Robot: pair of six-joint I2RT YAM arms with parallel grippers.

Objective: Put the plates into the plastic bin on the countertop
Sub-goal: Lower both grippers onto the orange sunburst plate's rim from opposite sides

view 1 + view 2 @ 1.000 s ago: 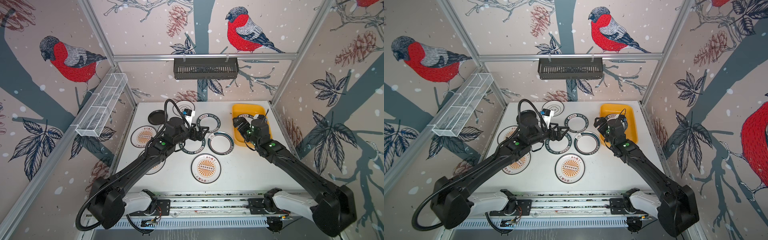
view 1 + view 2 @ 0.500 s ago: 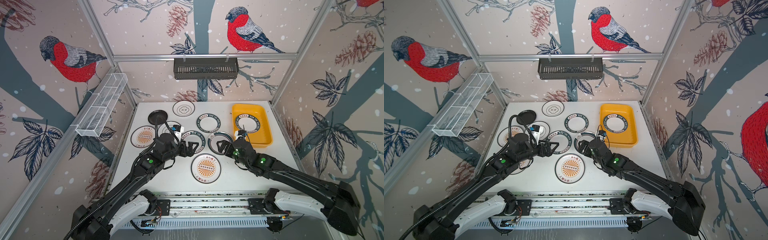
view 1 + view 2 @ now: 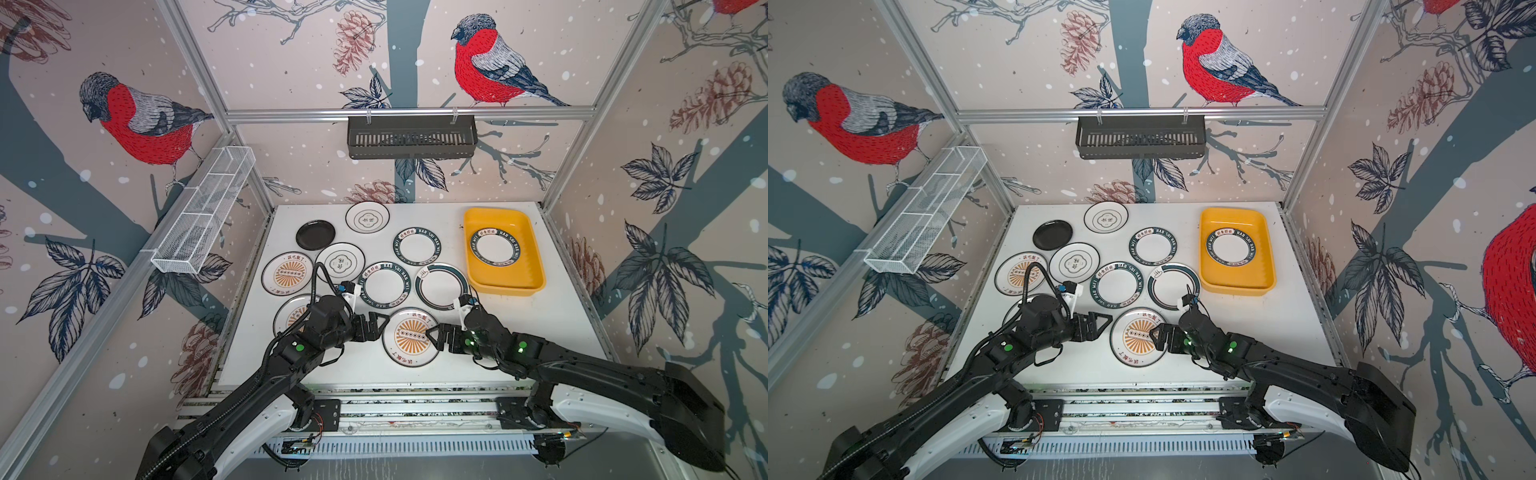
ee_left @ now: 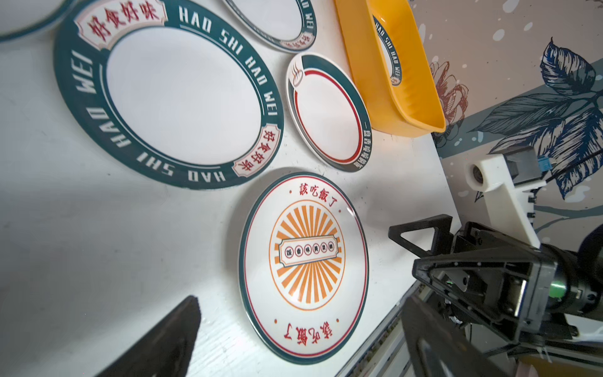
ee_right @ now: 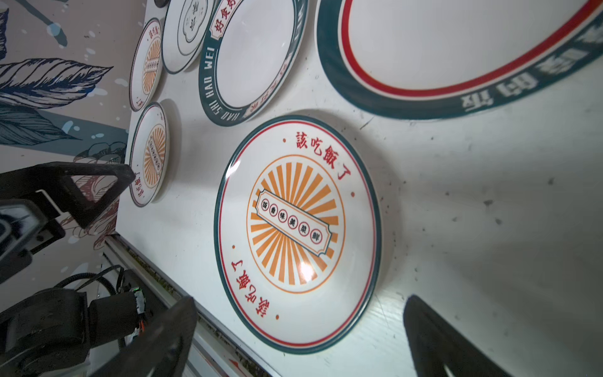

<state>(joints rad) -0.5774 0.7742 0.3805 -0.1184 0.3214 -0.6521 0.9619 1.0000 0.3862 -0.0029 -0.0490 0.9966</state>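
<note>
An orange sunburst plate (image 3: 411, 337) (image 3: 1139, 337) lies flat near the front of the white countertop (image 3: 540, 324). My left gripper (image 3: 383, 326) (image 4: 300, 306) is open just left of this plate. On its right rim, facing the left one, my right gripper (image 3: 431, 334) (image 5: 300, 303) is also open. Neither holds anything. The yellow plastic bin (image 3: 528, 266) at the back right holds one green-rimmed plate (image 3: 494, 246). Several more plates lie spread over the table, among them a green lettered one (image 3: 384, 284), a red-ringed one (image 3: 441, 286) and a small black one (image 3: 315, 235).
Another sunburst plate (image 3: 289, 318) lies partly under my left arm. A black slotted basket (image 3: 411, 137) hangs on the back rail and a white wire rack (image 3: 203, 220) on the left frame. The aluminium front rail (image 3: 415, 395) runs just below the sunburst plate.
Both arms pulled back toward the front. The right gripper left the bin, where a green-rimmed plate now shows, and both grippers came to either side of the front sunburst plate, still open.
</note>
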